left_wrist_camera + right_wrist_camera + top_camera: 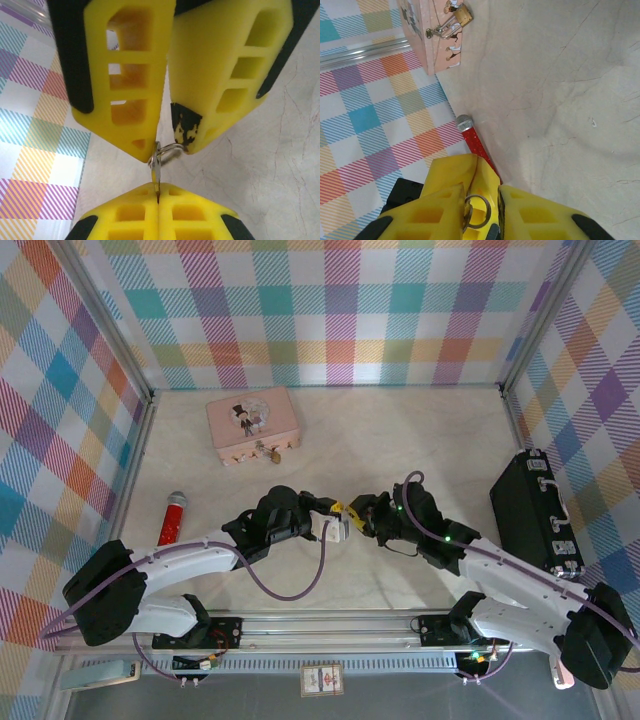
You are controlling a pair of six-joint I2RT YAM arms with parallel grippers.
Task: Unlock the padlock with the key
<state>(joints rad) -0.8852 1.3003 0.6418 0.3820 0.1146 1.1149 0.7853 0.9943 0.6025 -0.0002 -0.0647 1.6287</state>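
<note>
The left gripper (158,200) is clamped on the key (156,172) mid-table (420,440); the right gripper (167,144) flanks its ring, though I cannot tell if it grips. Likely a handover; next, align the key with the padlock (463,15) on the case (427,40) near the far edge.

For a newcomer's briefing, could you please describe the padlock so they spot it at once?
Near the far edge, a little left of centre, on the pale marble-look table lies a pink rectangular picture case. Hanging at its near side is the tiny brass-gold padlock with a thin silver shackle, the only gold thing there, far smaller than the case.
</note>
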